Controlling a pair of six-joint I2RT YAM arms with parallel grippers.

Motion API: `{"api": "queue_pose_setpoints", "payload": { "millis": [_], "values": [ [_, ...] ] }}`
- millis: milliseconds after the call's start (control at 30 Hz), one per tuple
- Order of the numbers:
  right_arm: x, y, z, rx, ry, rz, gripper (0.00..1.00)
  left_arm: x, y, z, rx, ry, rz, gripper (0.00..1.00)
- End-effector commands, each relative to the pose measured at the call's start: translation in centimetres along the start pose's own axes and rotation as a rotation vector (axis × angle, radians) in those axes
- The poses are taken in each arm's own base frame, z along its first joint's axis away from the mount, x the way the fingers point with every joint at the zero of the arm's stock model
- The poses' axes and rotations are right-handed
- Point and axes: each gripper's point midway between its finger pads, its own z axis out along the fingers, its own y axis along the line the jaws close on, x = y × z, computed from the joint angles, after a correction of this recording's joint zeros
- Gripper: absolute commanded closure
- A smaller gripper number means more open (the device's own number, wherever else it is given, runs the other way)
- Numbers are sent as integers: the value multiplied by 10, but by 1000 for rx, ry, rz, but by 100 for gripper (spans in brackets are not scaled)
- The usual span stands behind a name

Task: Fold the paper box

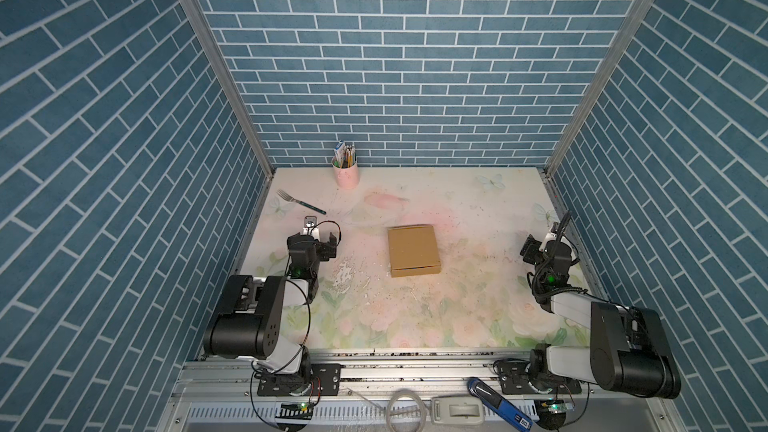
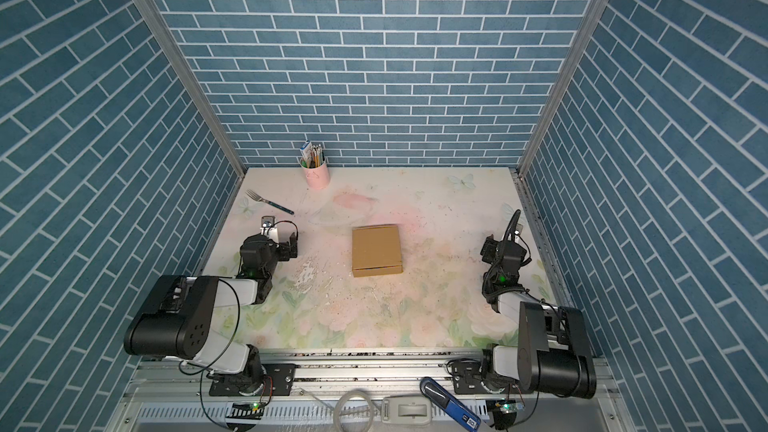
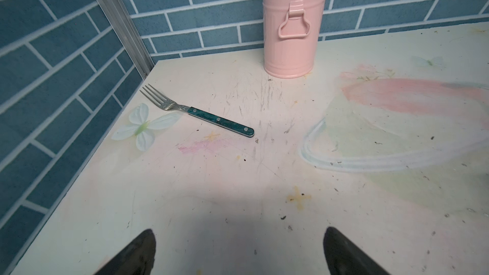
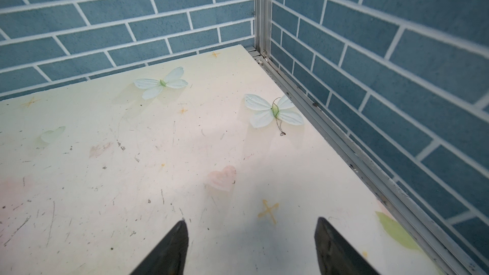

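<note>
The paper box lies shut and flat near the middle of the table in both top views, plain brown with a tucked flap along its near edge. Neither wrist view shows it. My left gripper hovers well to the box's left. It is open, with only bare table between its fingertips. My right gripper sits far to the box's right by the side rail. It is also open and empty, and neither gripper touches the box.
A fork with a teal handle lies at the back left. A pink cup of pens stands against the back wall. Brick walls enclose three sides. A blue tool rests on the front rail.
</note>
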Motion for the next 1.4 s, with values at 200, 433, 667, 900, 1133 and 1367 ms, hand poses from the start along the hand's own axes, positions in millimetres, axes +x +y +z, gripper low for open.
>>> {"api": "queue_pose_setpoints", "payload": {
  "millis": [200,433,667,900,1133,1367],
  "values": [
    [-7,-1,-1,-3,-27,21,25,-7,2,3,-16,-18,6,0],
    [-11,-2,-1,8,-53,4,26,-7,2,3,-15,-17,4,0],
    [6,10,-1,-68,-190,-42,23,-8,3,3,-14,-17,0,0],
    [9,28,28,-130,-25,-91,26,-7,3,3,-12,-17,-3,1],
    [14,38,33,-168,34,-125,1,-8,3,3,-11,-18,-1,0],
    [14,39,31,-170,24,-131,1,-7,3,3,-12,-17,-1,1]
  ]
}}
